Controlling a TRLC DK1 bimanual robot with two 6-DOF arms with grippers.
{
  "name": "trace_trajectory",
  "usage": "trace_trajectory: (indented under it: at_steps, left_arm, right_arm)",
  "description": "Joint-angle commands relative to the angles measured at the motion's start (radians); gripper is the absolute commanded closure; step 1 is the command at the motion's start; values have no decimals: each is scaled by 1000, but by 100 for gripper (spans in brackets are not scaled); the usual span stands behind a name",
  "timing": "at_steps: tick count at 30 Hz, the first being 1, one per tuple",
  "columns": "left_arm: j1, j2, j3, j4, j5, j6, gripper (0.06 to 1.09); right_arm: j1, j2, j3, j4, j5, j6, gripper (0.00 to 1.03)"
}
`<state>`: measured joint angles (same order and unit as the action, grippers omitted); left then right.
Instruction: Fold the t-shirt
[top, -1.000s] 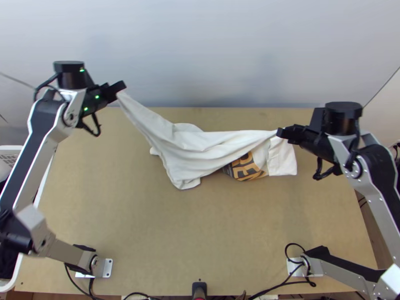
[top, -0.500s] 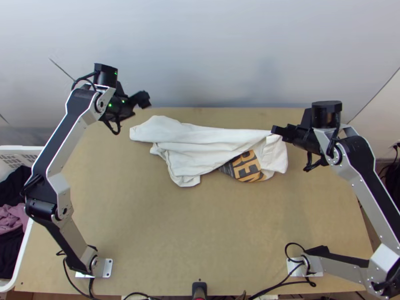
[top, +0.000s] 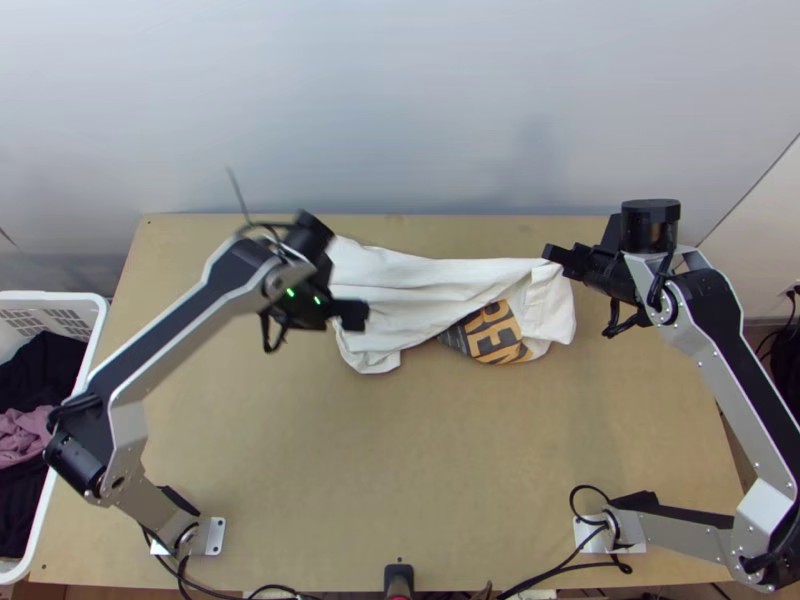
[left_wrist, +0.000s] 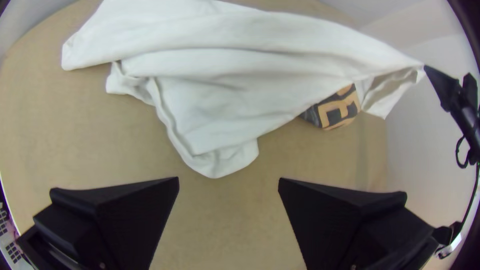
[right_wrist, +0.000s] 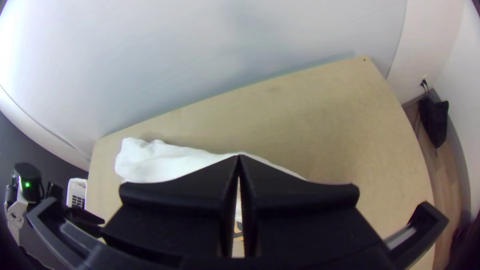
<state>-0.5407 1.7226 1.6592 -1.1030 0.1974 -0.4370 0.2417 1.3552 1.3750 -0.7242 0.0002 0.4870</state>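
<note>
T-shirt (top: 430, 290), white, likely light and floppy, lies bunched across the far surface (top: 400, 450); my right hand (top: 549, 256) clamps its right end, my open left hand (left_wrist: 229, 178) should pinch the near-left edge.

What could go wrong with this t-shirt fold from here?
The t-shirt lies bunched, its print partly covered, so folding it this way may trap creases. The right gripper is shut on one end; pulling might drag the whole heap. The left gripper is open and empty, and could pinch too many layers.
</note>
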Motion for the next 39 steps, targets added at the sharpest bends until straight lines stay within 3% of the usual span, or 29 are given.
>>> trace_trajectory:
  at_steps: [1,9,21,28,37,39]
  left_arm:
    - [-168,20,-124,51,-56,-17,12]
    - [-185,68,-171,86,-148,-16,12]
    - [-165,109,-251,172,-188,-37,13]
    - [-162,138,-208,196,-188,-42,26]
    - [-148,175,-208,236,-188,-39,26]
    - [-142,178,-210,253,-190,-39,38]
  right_arm:
    - [-2,-7,-7,5,1,9,100]
    - [-1,-14,2,5,1,15,100]
    - [2,-13,1,14,-3,15,100]
    - [4,-22,9,11,-6,13,100]
    - [11,-34,2,0,-6,13,100]
    - [15,-34,4,-1,-6,13,100]
